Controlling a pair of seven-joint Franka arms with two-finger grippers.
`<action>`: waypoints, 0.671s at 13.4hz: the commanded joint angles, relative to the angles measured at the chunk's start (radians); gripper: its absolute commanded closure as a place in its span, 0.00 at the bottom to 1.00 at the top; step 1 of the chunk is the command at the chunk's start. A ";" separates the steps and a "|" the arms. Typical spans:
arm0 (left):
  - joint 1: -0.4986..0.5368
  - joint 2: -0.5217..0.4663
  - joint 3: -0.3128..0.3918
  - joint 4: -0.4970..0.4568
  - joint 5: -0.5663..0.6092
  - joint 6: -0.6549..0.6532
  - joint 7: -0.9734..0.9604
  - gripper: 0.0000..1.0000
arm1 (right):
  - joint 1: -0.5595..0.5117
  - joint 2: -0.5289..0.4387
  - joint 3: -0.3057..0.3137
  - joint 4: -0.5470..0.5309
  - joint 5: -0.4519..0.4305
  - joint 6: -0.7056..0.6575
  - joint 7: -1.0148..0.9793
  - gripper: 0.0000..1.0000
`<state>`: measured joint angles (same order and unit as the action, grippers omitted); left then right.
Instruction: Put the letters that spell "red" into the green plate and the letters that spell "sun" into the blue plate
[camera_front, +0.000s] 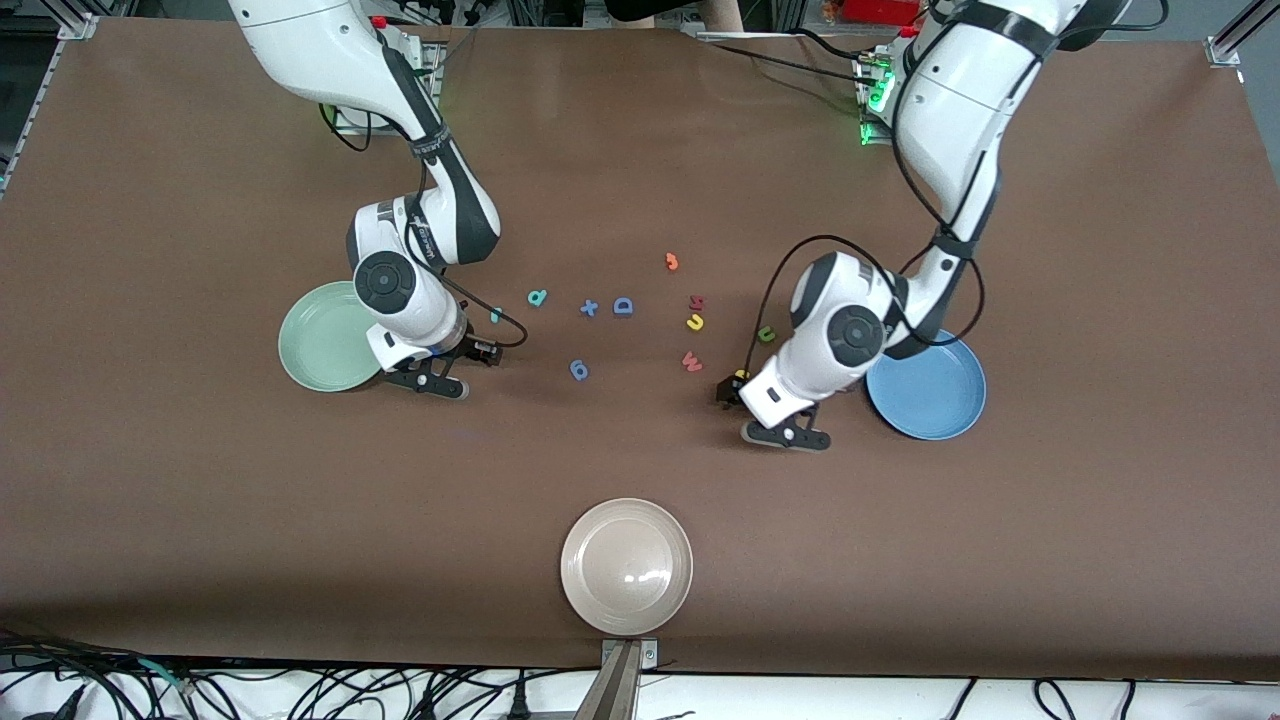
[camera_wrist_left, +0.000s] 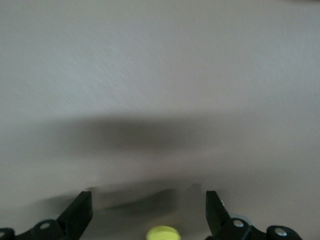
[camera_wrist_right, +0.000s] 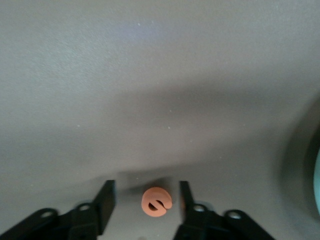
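The orange "e" (camera_wrist_right: 156, 202) lies on the table between the fingers of my right gripper (camera_wrist_right: 146, 189), which is open, with a gap on each side of the letter. That gripper (camera_front: 432, 380) is low beside the green plate (camera_front: 320, 340), and the "e" is hidden in the front view. The teal "r" (camera_front: 495, 315) and teal "d" (camera_front: 538, 297) lie close by. My left gripper (camera_front: 787, 432) is low beside the blue plate (camera_front: 930, 392) and open (camera_wrist_left: 149, 200), with a yellow letter (camera_wrist_left: 162, 233) on the table between its fingers. A yellow "u" (camera_front: 694, 321) and a green "u" (camera_front: 766, 334) lie near it.
A blue "D" (camera_front: 623, 306), a blue cross shape (camera_front: 589, 308), a blue "6" (camera_front: 579, 370), an orange "3" (camera_front: 672, 262) and a red "w" (camera_front: 691, 361) lie mid-table. A beige-white plate (camera_front: 627, 567) sits near the front edge.
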<state>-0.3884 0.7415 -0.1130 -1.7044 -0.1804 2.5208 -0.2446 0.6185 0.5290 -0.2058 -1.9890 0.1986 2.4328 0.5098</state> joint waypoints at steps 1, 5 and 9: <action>-0.043 -0.039 0.018 -0.061 -0.021 0.024 -0.054 0.00 | 0.010 -0.004 -0.004 -0.025 0.022 0.018 0.004 0.45; -0.040 -0.074 0.019 -0.104 0.096 0.010 -0.070 0.00 | 0.012 -0.007 -0.001 -0.039 0.022 0.018 0.009 0.45; -0.066 -0.074 0.021 -0.133 0.104 0.009 -0.074 0.00 | 0.013 -0.006 0.000 -0.045 0.022 0.022 0.012 0.45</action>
<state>-0.4303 0.7048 -0.1030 -1.7856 -0.1091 2.5334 -0.2937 0.6209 0.5314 -0.2049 -2.0118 0.1987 2.4329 0.5127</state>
